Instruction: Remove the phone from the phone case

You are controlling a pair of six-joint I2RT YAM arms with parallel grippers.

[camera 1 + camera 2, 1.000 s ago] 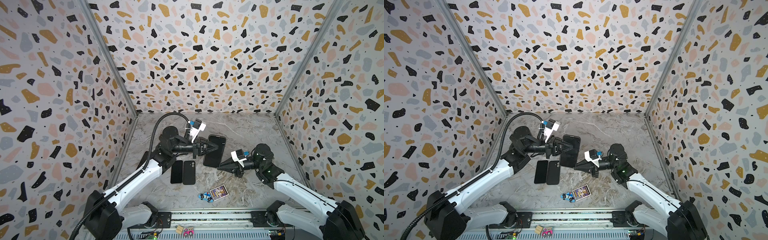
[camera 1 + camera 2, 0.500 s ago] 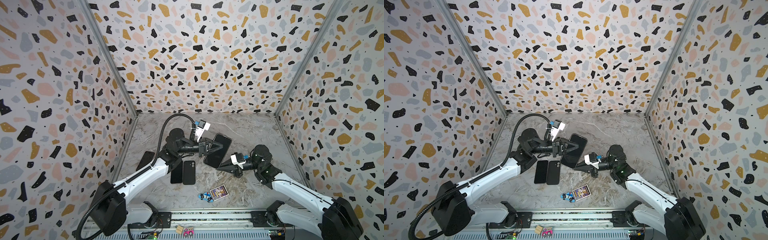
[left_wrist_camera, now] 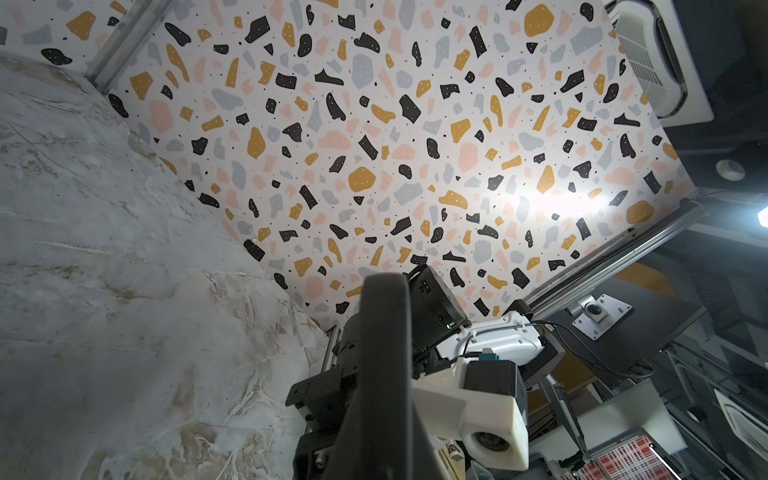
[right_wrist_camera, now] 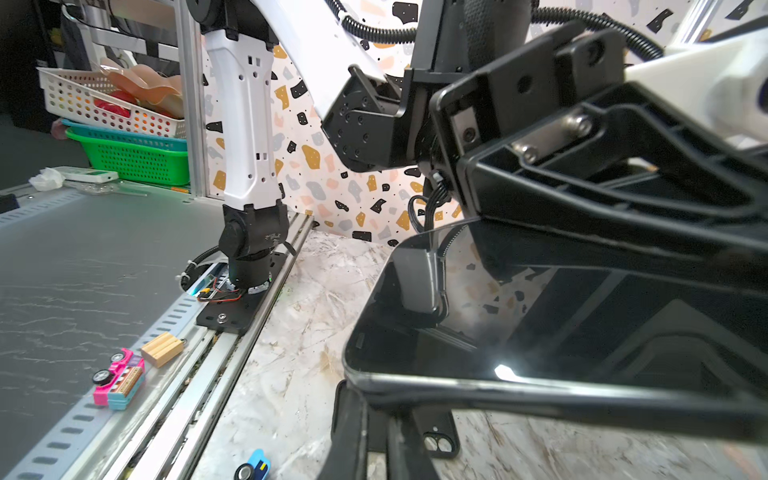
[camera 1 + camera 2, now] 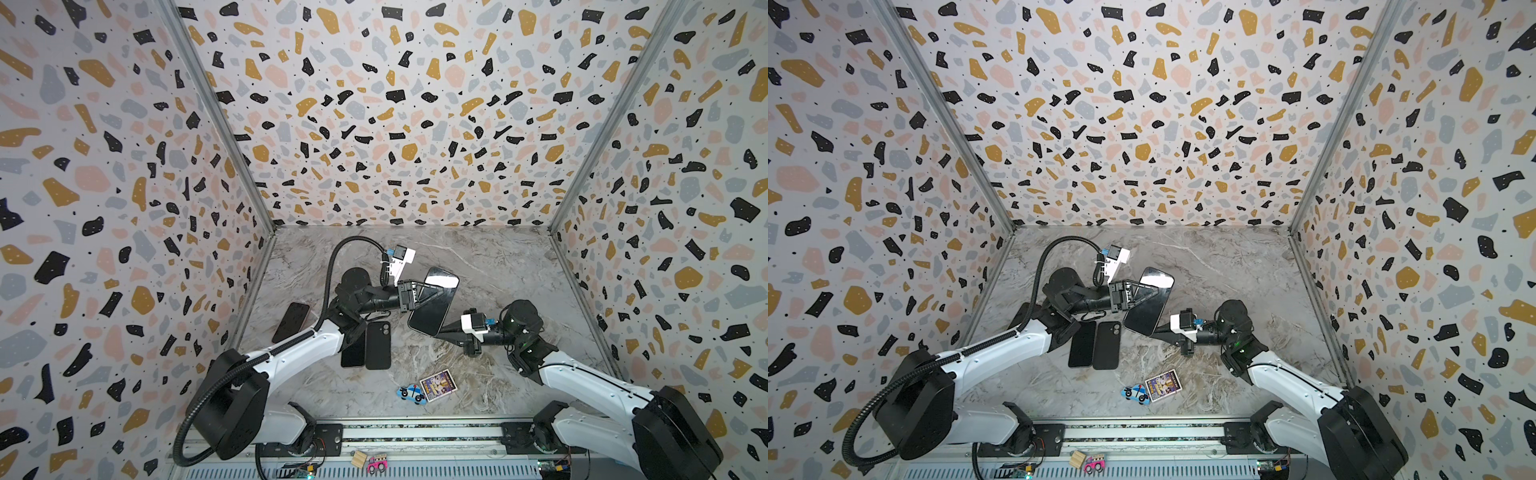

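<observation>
A black phone [image 5: 432, 309] in its dark phone case hangs tilted above the marble floor, screen up, in both top views [image 5: 1148, 309]. My left gripper [image 5: 440, 294] is shut across its middle, one finger [image 4: 623, 216] lying over the glass. My right gripper [image 5: 439, 332] comes in low from the right. It is shut, and its tips [image 4: 370, 399] meet at the case's lower corner, under the silver rim of the phone [image 4: 540, 332]. The left wrist view shows the case [image 3: 382, 353] edge-on as a dark strip; the left fingers themselves are hidden there.
A black case [image 5: 378, 345] with a camera hole lies back-up on the floor beside a black phone [image 5: 353, 353]. Another phone [image 5: 291, 322] lies by the left wall. A toy car [image 5: 411, 393] and a card [image 5: 438, 386] lie near the front rail.
My left arm has carried the phone to the right and tilted its top end rightward, uncovering the phone by the left wall. The right gripper has stayed at the phone's lower end.
</observation>
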